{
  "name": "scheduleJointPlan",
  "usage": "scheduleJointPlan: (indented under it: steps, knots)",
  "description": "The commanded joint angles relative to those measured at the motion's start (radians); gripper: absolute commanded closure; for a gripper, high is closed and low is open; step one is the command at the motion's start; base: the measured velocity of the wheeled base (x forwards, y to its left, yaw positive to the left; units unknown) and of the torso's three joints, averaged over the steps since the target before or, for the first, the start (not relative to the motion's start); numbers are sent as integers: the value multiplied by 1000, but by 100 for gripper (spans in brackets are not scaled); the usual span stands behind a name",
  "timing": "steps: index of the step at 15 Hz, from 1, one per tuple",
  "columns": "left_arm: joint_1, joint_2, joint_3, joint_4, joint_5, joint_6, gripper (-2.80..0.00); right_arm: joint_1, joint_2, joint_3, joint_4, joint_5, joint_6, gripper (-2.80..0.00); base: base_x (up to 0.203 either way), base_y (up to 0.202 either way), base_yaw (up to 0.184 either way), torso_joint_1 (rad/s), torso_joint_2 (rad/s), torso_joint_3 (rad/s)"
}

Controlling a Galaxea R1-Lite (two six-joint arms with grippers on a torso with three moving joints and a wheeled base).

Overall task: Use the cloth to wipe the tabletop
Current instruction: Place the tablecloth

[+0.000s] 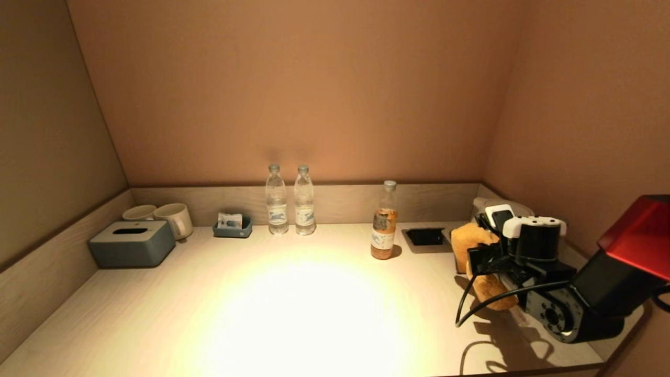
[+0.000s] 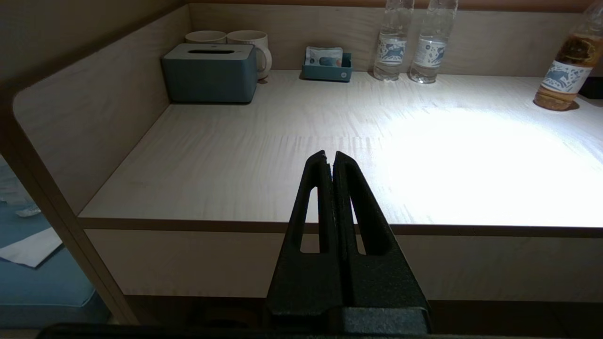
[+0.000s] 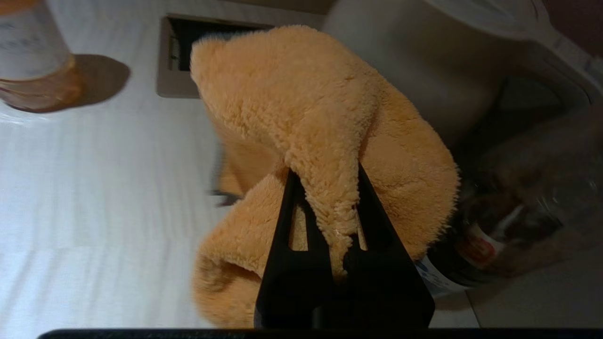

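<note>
A fluffy orange cloth (image 1: 473,246) hangs bunched at the right side of the light wooden tabletop (image 1: 293,309). My right gripper (image 3: 325,181) is shut on a fold of the cloth (image 3: 320,122), which drapes on both sides of the fingers just above the table. In the head view the right gripper (image 1: 484,262) sits beside the recessed socket box. My left gripper (image 2: 329,157) is shut and empty, held off the table's front edge at the left; it is out of the head view.
An orange-drink bottle (image 1: 384,222) stands left of the cloth. Two water bottles (image 1: 289,201), a sachet tray (image 1: 232,226), two mugs (image 1: 165,217) and a grey tissue box (image 1: 131,243) line the back. A socket recess (image 1: 425,237) and a white kettle (image 1: 500,212) sit at back right.
</note>
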Motion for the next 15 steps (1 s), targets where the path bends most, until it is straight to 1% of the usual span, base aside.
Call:
scheduleJointPlan:
  steps: [1, 4, 7, 10, 13, 15]
  knots:
    - [0, 0, 0, -1, 0, 0, 0, -18, 4, 60, -68, 1, 1, 0, 0, 0, 0, 0, 0, 0]
    - [0, 0, 0, -1, 0, 0, 0, -22, 12, 130, -139, 19, 4, 0, 0, 0, 0, 0, 0, 0]
    - [0, 0, 0, -1, 0, 0, 0, -21, 11, 132, -144, 21, 4, 0, 0, 0, 0, 0, 0, 0]
    - [0, 0, 0, -1, 0, 0, 0, -2, -13, 198, -185, 26, 4, 0, 0, 0, 0, 0, 0, 0]
    - [0, 0, 0, -1, 0, 0, 0, 6, -14, 203, -187, 25, 10, 0, 0, 0, 0, 0, 0, 0]
    - [0, 0, 0, -1, 0, 0, 0, 54, -14, 223, -184, 24, 57, 0, 0, 0, 0, 0, 0, 0]
